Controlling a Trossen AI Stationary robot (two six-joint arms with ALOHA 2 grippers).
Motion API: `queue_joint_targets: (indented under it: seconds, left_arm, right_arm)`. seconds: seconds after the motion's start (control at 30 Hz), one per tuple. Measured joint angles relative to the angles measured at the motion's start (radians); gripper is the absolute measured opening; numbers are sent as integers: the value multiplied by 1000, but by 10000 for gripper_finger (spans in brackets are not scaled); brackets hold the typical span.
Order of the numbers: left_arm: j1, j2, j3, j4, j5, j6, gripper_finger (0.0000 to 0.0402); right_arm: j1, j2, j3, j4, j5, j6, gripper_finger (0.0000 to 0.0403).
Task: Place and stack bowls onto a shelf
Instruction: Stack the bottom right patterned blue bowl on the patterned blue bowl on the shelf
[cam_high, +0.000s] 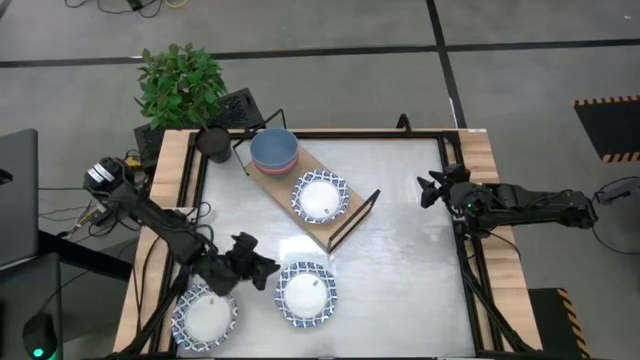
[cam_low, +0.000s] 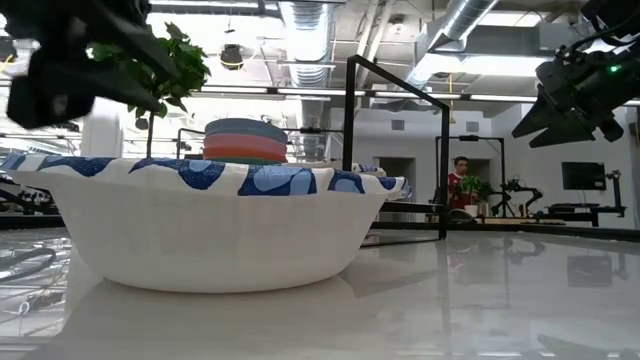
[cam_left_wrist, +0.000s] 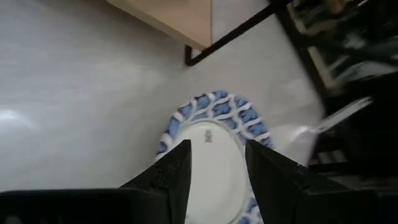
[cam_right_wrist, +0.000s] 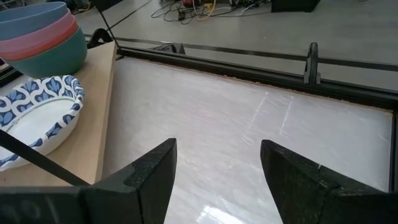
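Wooden shelf (cam_high: 312, 196) is carrying stacked small bowls (cam_high: 273, 150) and one patterned bowl (cam_high: 320, 196); two patterned bowls (cam_high: 307, 293) (on the worktop (cam_high: 400, 250)) are waiting; left pincer (cam_high: 268, 268) and right pincer (cam_high: 428, 190) are hanging released.

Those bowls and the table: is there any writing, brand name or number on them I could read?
No text can be read anywhere.
Patterned bowl under the left gripper: a small dark mark in its white centre, too small and blurred to read.
Bowl stack and shelf: no lettering shows.
Striped yellow-and-black mat on the floor: a pattern, no words.
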Motion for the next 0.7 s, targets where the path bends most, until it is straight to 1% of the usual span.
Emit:
queue_joint_targets:
  seconds: [0.07, 0.13, 0.33, 0.4, 0.47, 0.53, 0.63, 0.7]
  left_arm:
    - [14, 5, -52, 125, 12, 3, 135]
    - [24, 23, -77, 208, 19, -1, 135]
    - [55, 108, -76, 257, -36, -93, 135]
    - [68, 136, -76, 283, -27, -142, 135]
    - [82, 155, -75, 287, 17, -178, 135]
    - [102, 161, -75, 306, 87, -181, 135]
    - [128, 161, -67, 342, 217, -109, 135]
    - [138, 161, -39, 335, 275, -51, 135]
  right_arm:
    - [0, 0, 0, -1, 0, 0, 260]
    - [0, 0, 0, 0, 0, 0, 260]
    - [0, 0, 0, -3, -1, -1, 260]
    - [0, 0, 0, -3, -2, -1, 260]
    - [0, 0, 0, -3, -2, -1, 260]
    - [0, 0, 0, -3, -3, -1, 260]
    - [0, 0, 0, -3, -4, -1, 260]
    - [0, 0, 0, -3, -4, -2, 260]
